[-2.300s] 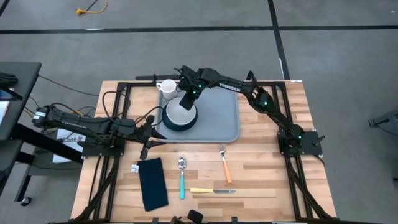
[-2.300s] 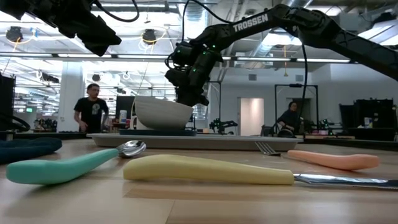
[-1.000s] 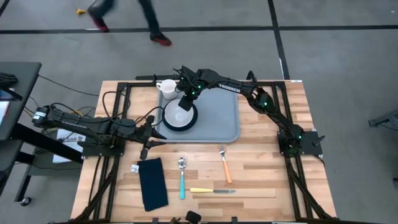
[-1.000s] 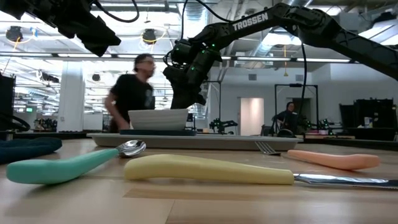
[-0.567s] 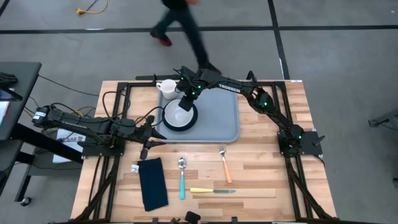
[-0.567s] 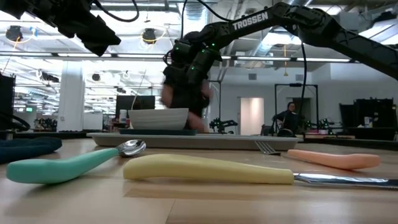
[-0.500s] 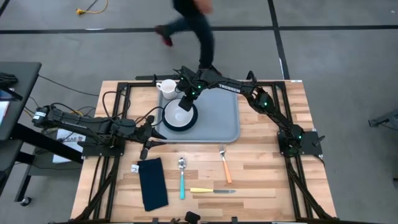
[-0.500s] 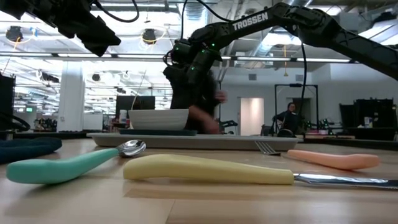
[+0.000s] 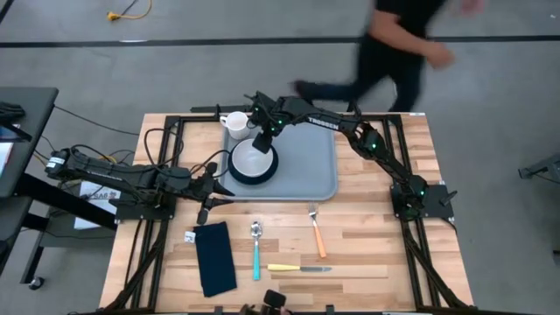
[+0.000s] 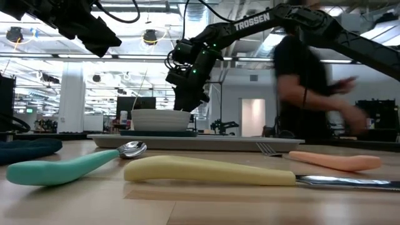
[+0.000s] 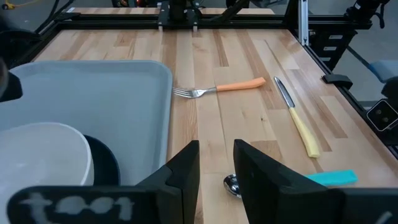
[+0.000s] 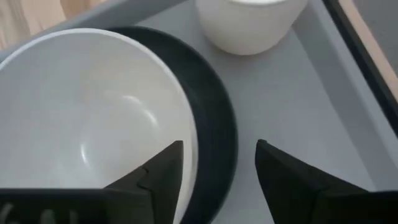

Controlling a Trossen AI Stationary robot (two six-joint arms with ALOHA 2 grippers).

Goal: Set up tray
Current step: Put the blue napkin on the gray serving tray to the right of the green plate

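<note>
holding white bowl [image 9: 251, 160], mug [image 9: 234, 123]: grey-blue tray [image 9: 311, 166], low rim.

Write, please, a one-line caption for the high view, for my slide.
Right hand open above the white bowl on the dark plate, on the tray; left hand waits beside it.

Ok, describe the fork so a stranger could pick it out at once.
Start at the grey-blue tray on the wooden table. Just off its near right corner lies the fork, apart from the teal spoon and yellow knife. It alone has an orange handle and tines.
</note>
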